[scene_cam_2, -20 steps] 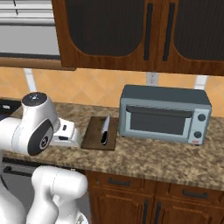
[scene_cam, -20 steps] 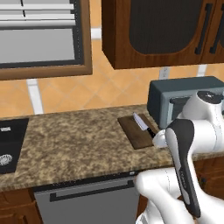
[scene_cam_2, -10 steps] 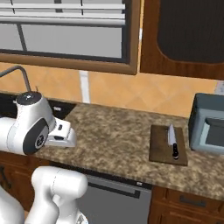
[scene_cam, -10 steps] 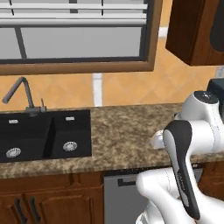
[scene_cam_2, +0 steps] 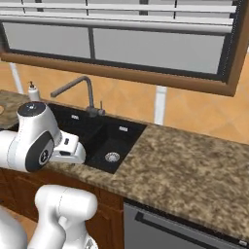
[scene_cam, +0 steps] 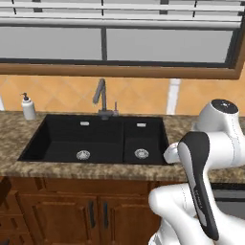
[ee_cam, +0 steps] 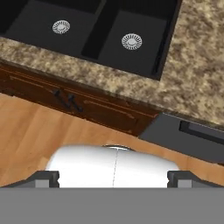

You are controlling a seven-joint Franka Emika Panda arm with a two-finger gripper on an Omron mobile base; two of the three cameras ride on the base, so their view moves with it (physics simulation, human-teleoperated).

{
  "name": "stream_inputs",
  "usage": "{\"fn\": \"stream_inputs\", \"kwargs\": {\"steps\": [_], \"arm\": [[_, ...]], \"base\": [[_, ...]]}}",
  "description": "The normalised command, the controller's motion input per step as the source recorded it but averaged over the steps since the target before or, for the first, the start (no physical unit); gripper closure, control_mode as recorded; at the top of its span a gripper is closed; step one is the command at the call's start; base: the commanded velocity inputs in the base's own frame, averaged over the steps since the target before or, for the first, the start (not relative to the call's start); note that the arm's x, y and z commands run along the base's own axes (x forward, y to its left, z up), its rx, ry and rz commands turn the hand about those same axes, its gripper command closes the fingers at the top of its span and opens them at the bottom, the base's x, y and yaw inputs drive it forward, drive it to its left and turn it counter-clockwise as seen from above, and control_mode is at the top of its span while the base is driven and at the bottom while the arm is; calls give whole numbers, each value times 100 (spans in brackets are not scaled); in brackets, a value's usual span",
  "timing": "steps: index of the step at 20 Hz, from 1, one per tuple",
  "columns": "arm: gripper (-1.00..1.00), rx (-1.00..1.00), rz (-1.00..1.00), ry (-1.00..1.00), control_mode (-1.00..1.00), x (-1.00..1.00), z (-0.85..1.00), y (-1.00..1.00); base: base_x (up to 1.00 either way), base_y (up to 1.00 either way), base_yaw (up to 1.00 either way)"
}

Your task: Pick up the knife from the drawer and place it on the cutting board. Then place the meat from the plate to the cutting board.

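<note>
The gripper (ee_cam: 113,177) stands wide open and empty, its two dark fingertips (ee_cam: 43,178) far apart at the bottom of the hand view, touching nothing. It hangs out in front of the bench (ee_cam: 192,74), above the wooden floor (ee_cam: 35,140), pointing down and toward the cabinet doors (ee_cam: 65,98); judging by that folded posture, the arm is tucked in for travel rather than reaching for anything.

Beyond the gripper lies the black double sink (ee_cam: 96,33), with its two round drains, sunk into the speckled stone bench. To the gripper's one side a dark dishwasher front (ee_cam: 188,135) sits under the bench edge. In the left base view the faucet (scene_cam: 101,98) rises behind the sink, and a white soap dispenser (scene_cam: 28,106) stands on the bench well off to the far side.

As for the task's things, none of the knife, drawer, cutting board, meat or plate can be made out here, so where the knife lies cannot be told from this spot. A sliver of something tan (scene_cam_2: 1,109) at the edge of the right base view could be the plate, but it is too cut off to say.
</note>
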Motion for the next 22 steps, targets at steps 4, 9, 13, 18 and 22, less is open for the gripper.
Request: {"fn": "stream_inputs", "kwargs": {"steps": [4, 9, 13, 18, 22], "arm": [[-100, 0, 0, 0, 100, 0, 0, 0], [-100, 0, 0, 0, 100, 0, 0, 0], [-100, 0, 0, 0, 100, 0, 0, 0], [-100, 0, 0, 0, 100, 0, 0, 0], [-100, 0, 0, 0, 100, 0, 0, 0]], "base": [[-6, 74, 23], [3, 73, 18], [17, 69, 18], [20, 56, 20], [25, 28, 20]]}}
